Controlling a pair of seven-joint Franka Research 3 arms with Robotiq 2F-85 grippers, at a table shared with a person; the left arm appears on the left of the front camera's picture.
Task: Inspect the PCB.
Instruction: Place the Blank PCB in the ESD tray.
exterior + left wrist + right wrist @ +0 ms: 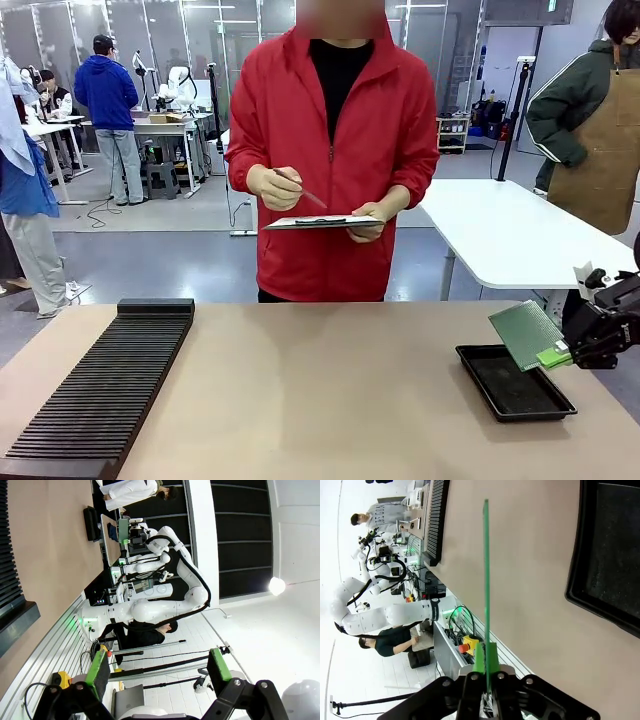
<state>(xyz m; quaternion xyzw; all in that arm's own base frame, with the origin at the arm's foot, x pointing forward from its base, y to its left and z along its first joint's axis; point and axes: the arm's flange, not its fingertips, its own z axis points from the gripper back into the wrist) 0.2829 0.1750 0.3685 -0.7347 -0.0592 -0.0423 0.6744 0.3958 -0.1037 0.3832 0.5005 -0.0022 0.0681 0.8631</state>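
**PCB held up over the tray at the right end of the bench**

We see the right tool (pixel 562 354) clamped on the PCB (pixel 527 334), its green pads pinching the board's lower edge. The board is lifted clear of the bench (pixel 320 390) and tilted, its pale dotted face turned toward the middle of the bench. It hangs just above the shallow black tray (pixel 515 383), which lies flat at the bench's right end. In the right wrist view we look along the board edge-on: a thin green line rising from between the closed fingers (pixel 479 666), with the tray's rim (pixel 577 587) off to one side.

Our left tool (pixel 157 672) stands wide apart and holds nothing; its pads point out past the bench edge.

At the bench's left end lies a long black slotted rack (pixel 105 385). Across the bench a person in a red jacket holds a clipboard (pixel 322 222) in one hand and a pen (pixel 300 190) in the other.
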